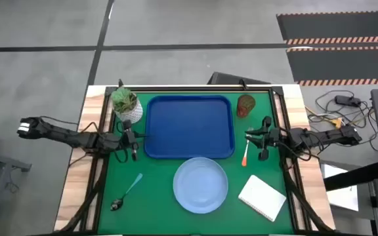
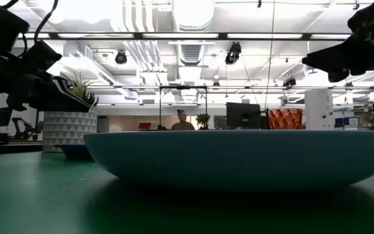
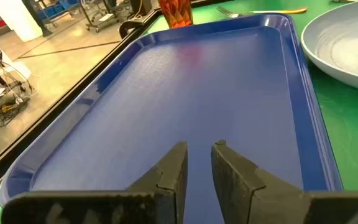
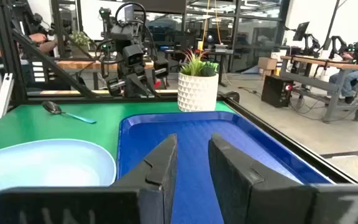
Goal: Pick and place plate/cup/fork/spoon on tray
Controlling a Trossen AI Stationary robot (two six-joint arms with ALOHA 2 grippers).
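Observation:
The dark-blue tray [image 1: 189, 128] lies on the green mat at the far middle. The pale-blue plate [image 1: 201, 185] rests on the mat just in front of it. The reddish-brown cup [image 1: 246, 105] stands upright off the tray's far right corner. The orange-handled fork [image 1: 245, 155] lies right of the tray. The blue-handled spoon [image 1: 126, 193] lies at the front left. My left gripper [image 1: 134, 139] hovers at the tray's left edge, my right gripper [image 1: 253, 136] at its right edge above the fork. In the wrist views the left [image 3: 199, 148] and right [image 4: 192, 140] fingers stand a narrow gap apart, empty.
A white pot with a green plant [image 1: 126, 103] stands off the tray's far left corner, close to my left gripper. A white notepad [image 1: 262, 197] lies at the front right beside the plate. Wooden table borders frame the mat on both sides.

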